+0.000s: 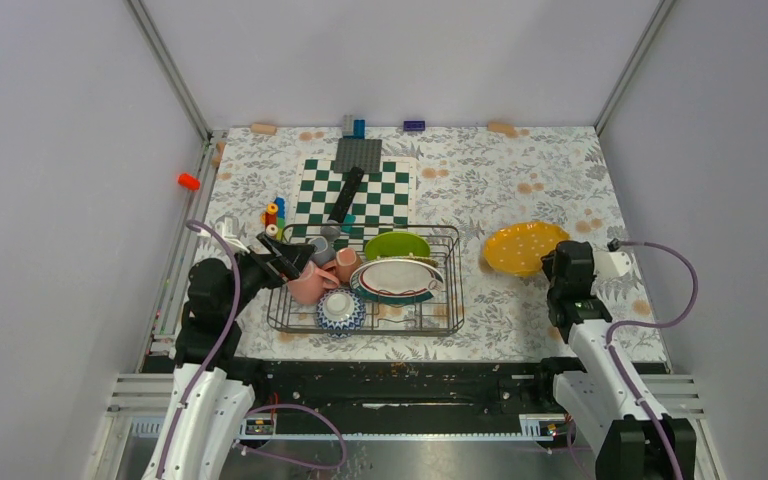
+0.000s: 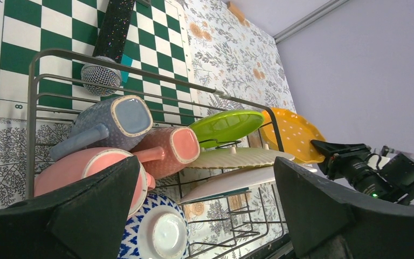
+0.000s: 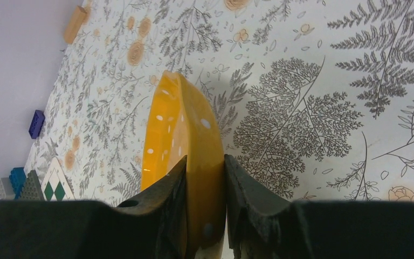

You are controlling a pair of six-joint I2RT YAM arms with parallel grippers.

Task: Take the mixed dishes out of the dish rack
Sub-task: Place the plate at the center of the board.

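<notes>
The dish rack holds a lime-green plate, a teal-rimmed white plate, a large pink mug, a small salmon mug, a grey cup and a blue-white patterned bowl. My left gripper is open and empty over the rack's left end, above the pink mug and the bowl. My right gripper is shut on the near rim of the yellow-orange plate, right of the rack. The plate shows edge-on between the fingers.
A green-and-white checkered board with a black microphone lies behind the rack. Colourful toy blocks stand at the rack's far-left corner. A grey baseplate and loose bricks lie near the far wall.
</notes>
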